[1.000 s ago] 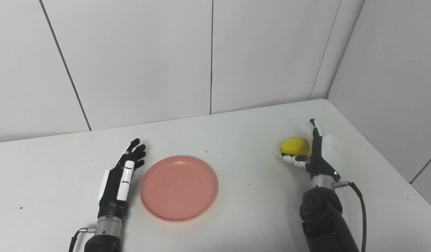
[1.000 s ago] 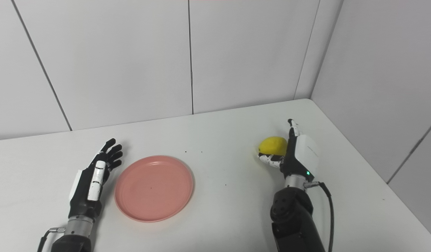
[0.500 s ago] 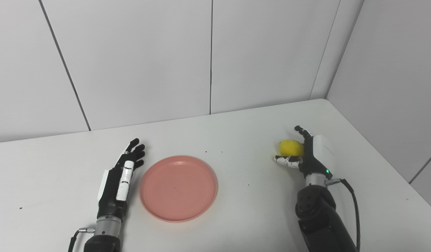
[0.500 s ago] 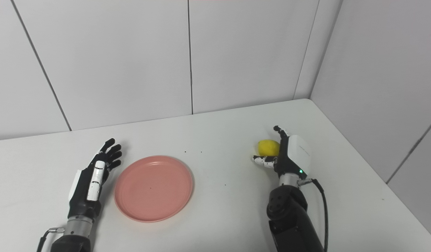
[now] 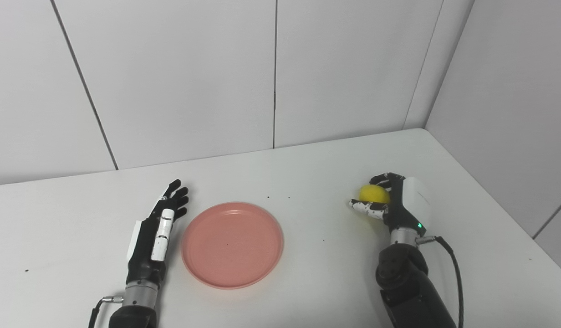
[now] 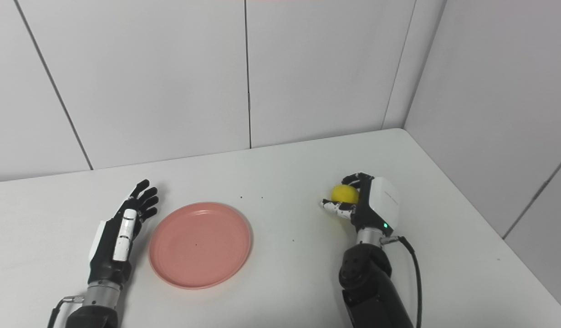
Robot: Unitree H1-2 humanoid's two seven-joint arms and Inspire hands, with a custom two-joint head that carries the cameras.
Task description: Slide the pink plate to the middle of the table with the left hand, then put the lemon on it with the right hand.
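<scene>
A round pink plate [image 5: 232, 244] lies flat on the white table [image 5: 308, 173], left of centre. My left hand [image 5: 155, 232] rests open beside the plate's left rim, fingers stretched toward the back wall, holding nothing. At the right side, a yellow lemon [image 5: 374, 194] sits inside my right hand [image 5: 396, 202]. Its fingers curl over the top of the fruit and the thumb runs under it, so the hand is shut on the lemon. Much of the lemon is hidden by the fingers.
White wall panels close off the back and right side of the table, meeting in a corner [image 5: 421, 127]. Bare tabletop [image 5: 321, 218] lies between the plate and the right hand. A black cable [image 5: 451, 264] loops off the right forearm.
The right hand's fingers have curled down around the lemon, and hand and lemon have shifted a little left toward the plate. The left hand and the plate have stayed still.
</scene>
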